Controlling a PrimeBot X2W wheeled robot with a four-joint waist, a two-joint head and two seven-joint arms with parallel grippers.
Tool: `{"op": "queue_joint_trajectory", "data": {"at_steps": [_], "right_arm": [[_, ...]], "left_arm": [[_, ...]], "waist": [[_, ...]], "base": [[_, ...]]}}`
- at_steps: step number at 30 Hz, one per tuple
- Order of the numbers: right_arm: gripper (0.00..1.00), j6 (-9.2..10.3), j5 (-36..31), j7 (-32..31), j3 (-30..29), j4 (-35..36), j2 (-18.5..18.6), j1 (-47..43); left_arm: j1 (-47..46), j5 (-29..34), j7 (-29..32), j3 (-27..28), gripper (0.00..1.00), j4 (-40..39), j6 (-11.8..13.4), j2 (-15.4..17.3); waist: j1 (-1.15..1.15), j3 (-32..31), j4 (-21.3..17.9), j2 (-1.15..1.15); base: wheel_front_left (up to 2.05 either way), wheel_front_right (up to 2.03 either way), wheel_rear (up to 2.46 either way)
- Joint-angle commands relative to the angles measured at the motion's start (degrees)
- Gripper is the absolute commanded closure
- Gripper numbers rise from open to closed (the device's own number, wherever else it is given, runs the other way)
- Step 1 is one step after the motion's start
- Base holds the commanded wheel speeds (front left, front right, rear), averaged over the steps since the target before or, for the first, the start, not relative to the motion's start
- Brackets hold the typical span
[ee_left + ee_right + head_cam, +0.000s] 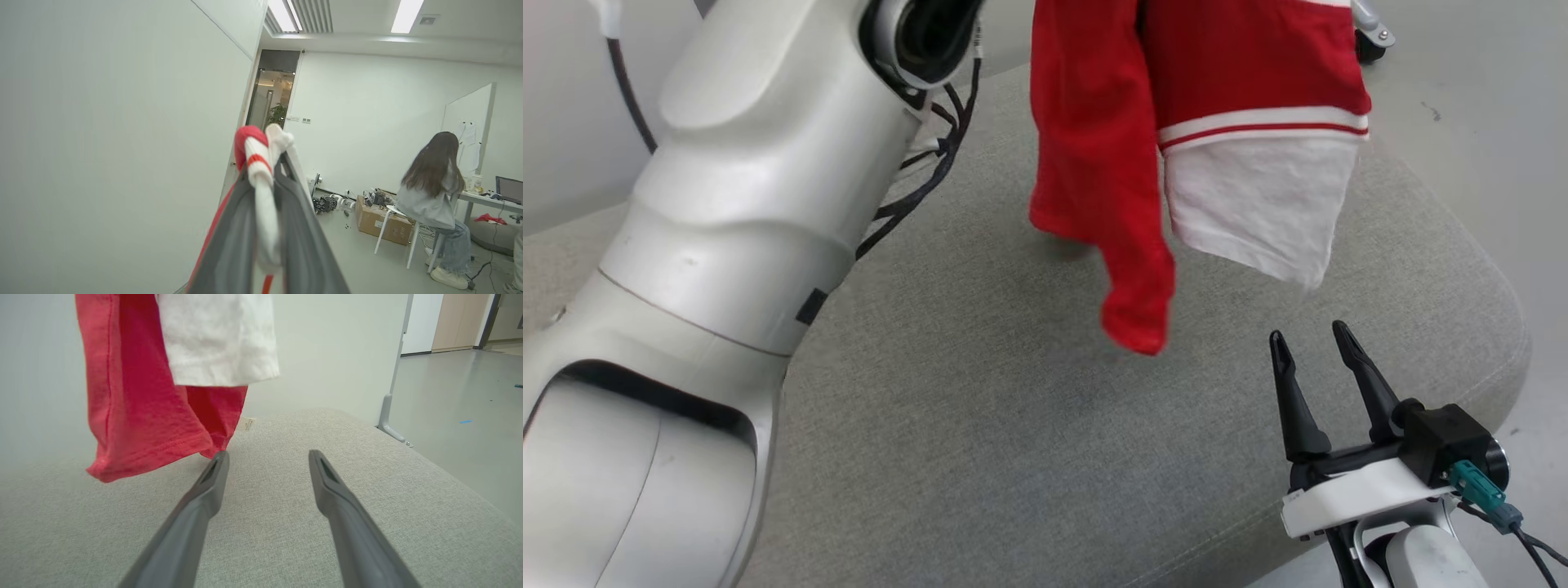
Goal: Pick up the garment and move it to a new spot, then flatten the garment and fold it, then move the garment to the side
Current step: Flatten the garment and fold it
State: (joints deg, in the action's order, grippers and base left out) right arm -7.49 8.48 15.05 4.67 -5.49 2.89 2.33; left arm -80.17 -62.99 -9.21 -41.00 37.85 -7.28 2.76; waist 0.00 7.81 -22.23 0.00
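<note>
Step in hand (by judgement): the first one, pick up and carry to a new spot. Flattening and folding not yet begun.

Head view: the garment (1094, 163) hanging from above over the grey cushion (980, 408), red body and one white sleeve draped down. Lowest red corner close over the cushion; cannot tell whether touching.

Left gripper (264, 165): jaws pinched almost together on a bunched roll of the cloth, white with a red stripe, a red fold poking out past the tips. Held high (wrist view looks across the room, not down).

Right gripper (1307, 331): jaws spread wide, nothing between them, low over the cushion's near right corner. Near the hanging hem, apart from it.

Next move calls for: carrying the cloth over a free stretch of cushion and lowering slowly, so it lands spread rather than heaped. Probably a second hold on a hem by the right gripper.

Around: bulky pale left forearm (727, 204) hiding the cushion's left part. Rounded cushion edge close on the right, so risk of slipping off. Seated person (429, 183) and cardboard box (376, 220) across the room.
</note>
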Motion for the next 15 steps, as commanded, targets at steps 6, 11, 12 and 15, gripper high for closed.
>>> {"op": "queue_joint_trajectory", "data": {"at_steps": [6, 11, 12, 15], "right_arm": [[0.00, -0.01, 0.04, 0.20, -2.09, 0.64, 0.01, -1.08], [0.00, -0.01, -1.18, 0.19, -4.19, 1.29, 0.02, -2.26], [0.00, -0.01, -1.31, 0.20, -4.50, 1.38, 0.01, -2.36], [0.00, -0.01, -2.26, 0.20, -5.40, 1.83, 0.03, -2.80]], "left_arm": [[9.63, -4.47, -2.77, 1.83, 1.00, 9.56, 1.68, 1.50], [25.78, -8.43, -5.02, 4.94, 1.00, 11.76, 1.32, 4.57], [28.02, -8.58, -5.20, 5.28, 1.00, 11.78, 1.20, 5.00], [37.97, -8.71, -5.92, 7.25, 1.00, 10.27, 0.63, 7.49]], "waist": [[0.00, -0.77, 5.04, 0.00], [0.00, -1.32, 10.32, 0.00], [0.00, -1.38, 11.06, 0.00], [0.00, -1.43, 14.28, 0.00]], "base": [[0.00, 0.00, 0.00], [0.00, 0.00, 0.00], [0.00, 0.00, 0.00], [0.00, 0.00, 0.00]]}}
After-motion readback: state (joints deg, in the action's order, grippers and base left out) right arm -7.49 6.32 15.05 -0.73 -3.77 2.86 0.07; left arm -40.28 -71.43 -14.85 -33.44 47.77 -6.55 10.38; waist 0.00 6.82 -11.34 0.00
